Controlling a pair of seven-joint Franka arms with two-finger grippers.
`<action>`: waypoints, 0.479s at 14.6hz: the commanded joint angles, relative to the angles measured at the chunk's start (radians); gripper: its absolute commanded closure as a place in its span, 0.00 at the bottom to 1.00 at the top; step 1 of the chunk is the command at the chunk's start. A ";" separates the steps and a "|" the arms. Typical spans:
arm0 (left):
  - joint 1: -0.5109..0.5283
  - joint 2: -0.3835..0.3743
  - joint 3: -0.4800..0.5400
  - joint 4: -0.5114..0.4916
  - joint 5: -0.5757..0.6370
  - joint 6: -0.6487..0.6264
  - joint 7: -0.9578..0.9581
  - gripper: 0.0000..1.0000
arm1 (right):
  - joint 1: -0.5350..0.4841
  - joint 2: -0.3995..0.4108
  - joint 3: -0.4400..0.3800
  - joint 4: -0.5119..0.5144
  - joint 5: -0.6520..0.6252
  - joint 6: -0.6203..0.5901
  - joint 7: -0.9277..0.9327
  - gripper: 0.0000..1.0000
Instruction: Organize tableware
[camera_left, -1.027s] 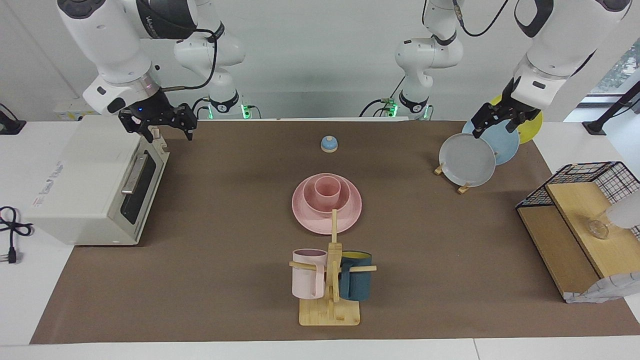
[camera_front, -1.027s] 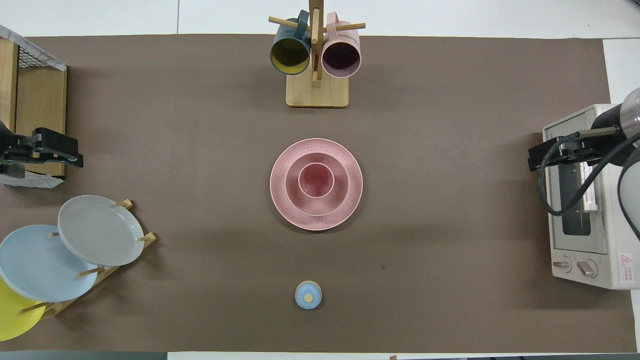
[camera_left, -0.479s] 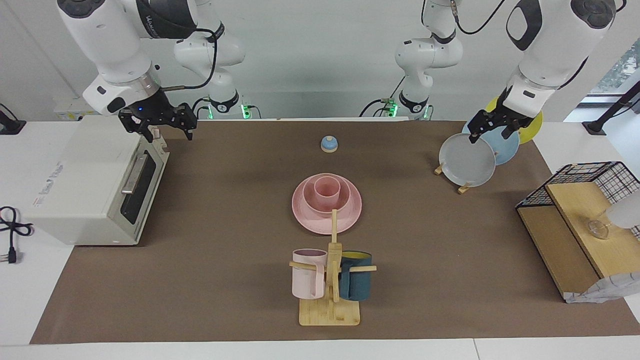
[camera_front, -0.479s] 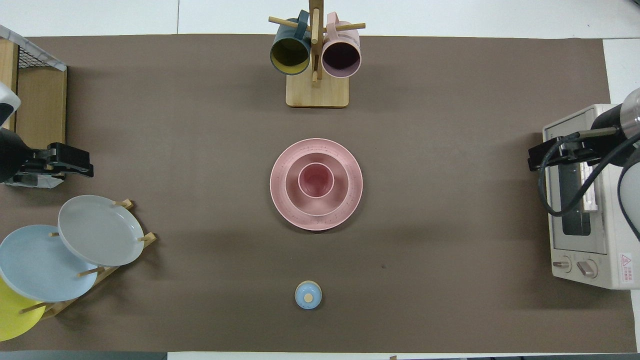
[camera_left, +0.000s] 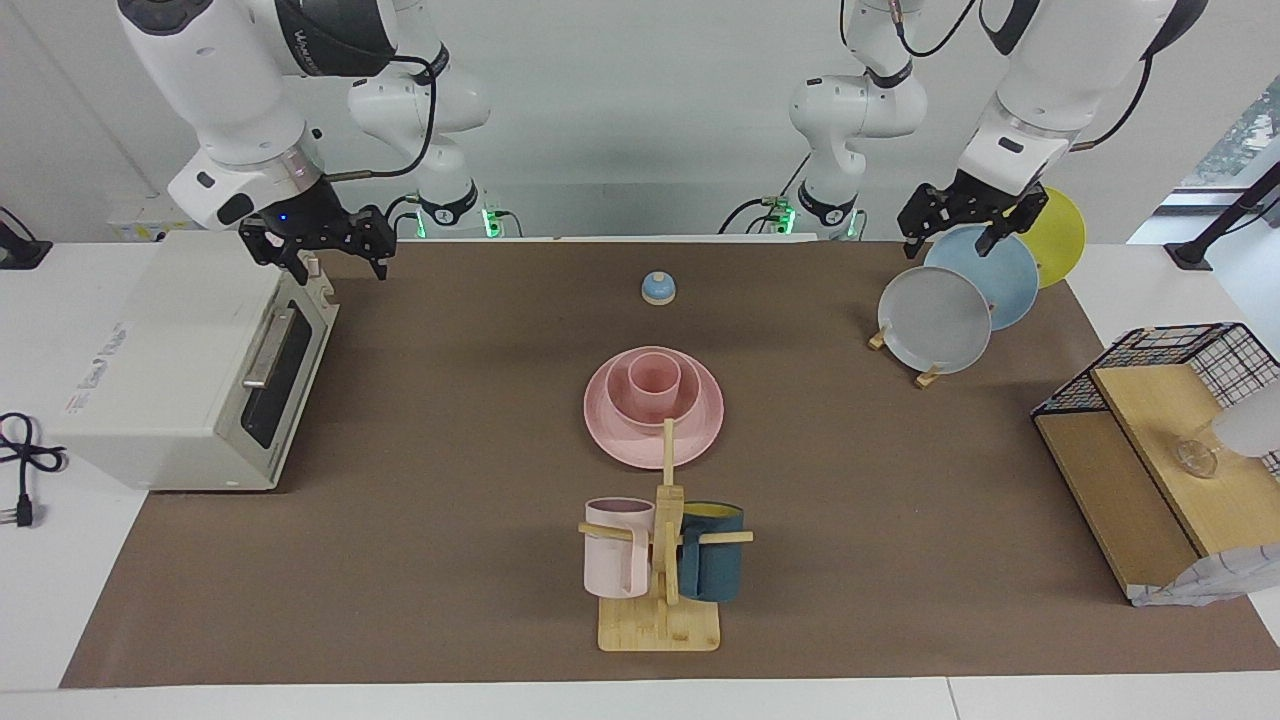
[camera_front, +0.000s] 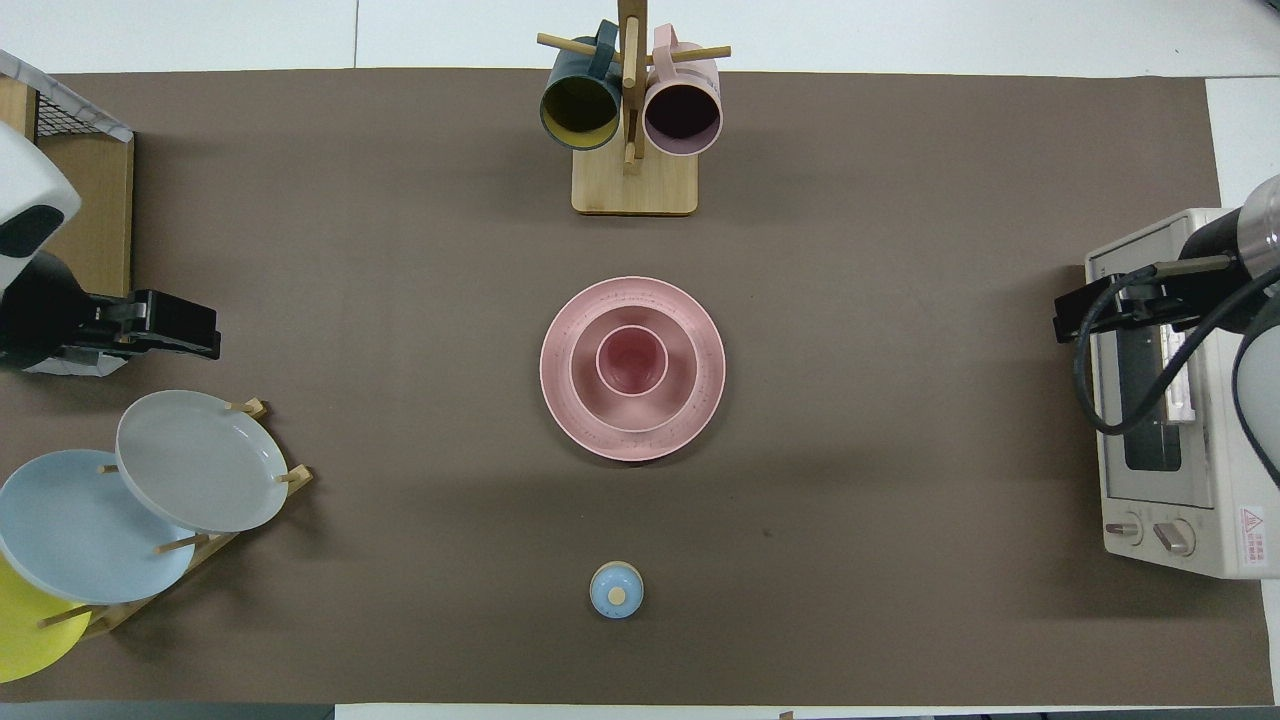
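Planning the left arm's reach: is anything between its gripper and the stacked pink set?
Nothing visible: only bare mat lies between the left gripper, up over the plate rack, and the pink plate, bowl and cup.

yellow plate (camera_front: 25, 625): cut off by the lower left edge of the overhead frame; in the facing view partly covered by the blue plate (camera_left: 985, 277).
pink plate (camera_left: 615, 440): its middle is covered by the bowl (camera_left: 620, 403), and the bowl's floor by the cup (camera_left: 655, 378).
wire basket (camera_left: 1190, 350): runs off the right edge of the facing frame.
left gripper (camera_left: 958, 232): its fingers stand wide open.
right gripper (camera_left: 333, 258): fingers also wide open.
toaster oven (camera_front: 1165, 440): clipped at the overhead frame's right edge.
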 joint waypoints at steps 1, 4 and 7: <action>0.006 0.019 0.016 0.015 0.006 -0.012 0.007 0.00 | -0.011 -0.017 0.009 -0.012 -0.009 0.007 -0.021 0.00; 0.016 0.004 0.016 -0.043 0.006 0.027 0.008 0.00 | -0.013 -0.017 0.007 -0.012 -0.009 0.007 -0.023 0.00; 0.024 0.004 0.015 -0.049 0.006 0.033 0.010 0.00 | -0.011 -0.017 0.009 -0.012 -0.009 0.007 -0.023 0.00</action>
